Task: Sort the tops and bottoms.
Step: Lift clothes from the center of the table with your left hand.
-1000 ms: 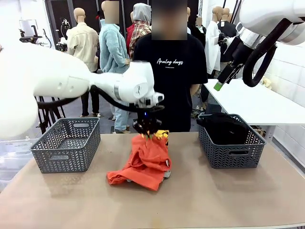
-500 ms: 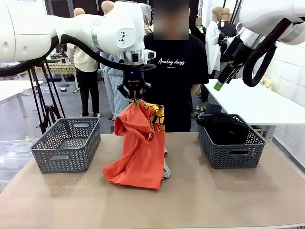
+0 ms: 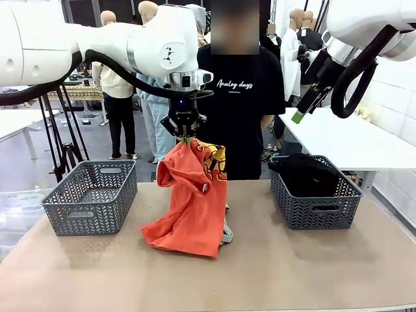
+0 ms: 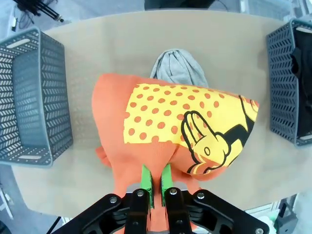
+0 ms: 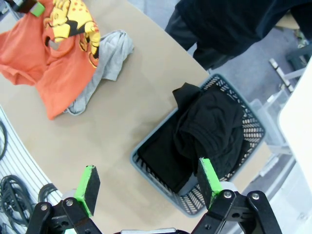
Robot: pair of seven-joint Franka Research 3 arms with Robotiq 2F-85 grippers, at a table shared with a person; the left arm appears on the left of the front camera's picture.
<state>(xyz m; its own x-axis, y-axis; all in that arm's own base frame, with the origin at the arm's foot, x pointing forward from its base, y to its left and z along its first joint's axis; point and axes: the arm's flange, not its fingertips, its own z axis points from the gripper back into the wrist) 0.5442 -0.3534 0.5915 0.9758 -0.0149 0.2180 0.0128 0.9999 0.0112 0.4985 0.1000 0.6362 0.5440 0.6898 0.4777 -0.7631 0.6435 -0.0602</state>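
My left gripper is shut on the top fold of the orange T-shirt, one of the tops. The shirt hangs from it over the table's middle with its lower hem on the table. In the left wrist view the green pads pinch the orange T-shirt, yellow print facing up. The light grey shirt lies on the table beneath, and an edge of this grey shirt peeks out. The black bottoms fill the right basket. My right gripper hangs open high above the bottoms.
An empty grey basket stands at the table's left. A person in a black T-shirt with white lettering stands at the far edge, behind the hanging shirt. A white table lies beyond the right basket.
My left gripper has risen from just above the table, lifting the orange T-shirt until most of it hangs free. Over the last half second it hardly moved. The right arm stayed still.
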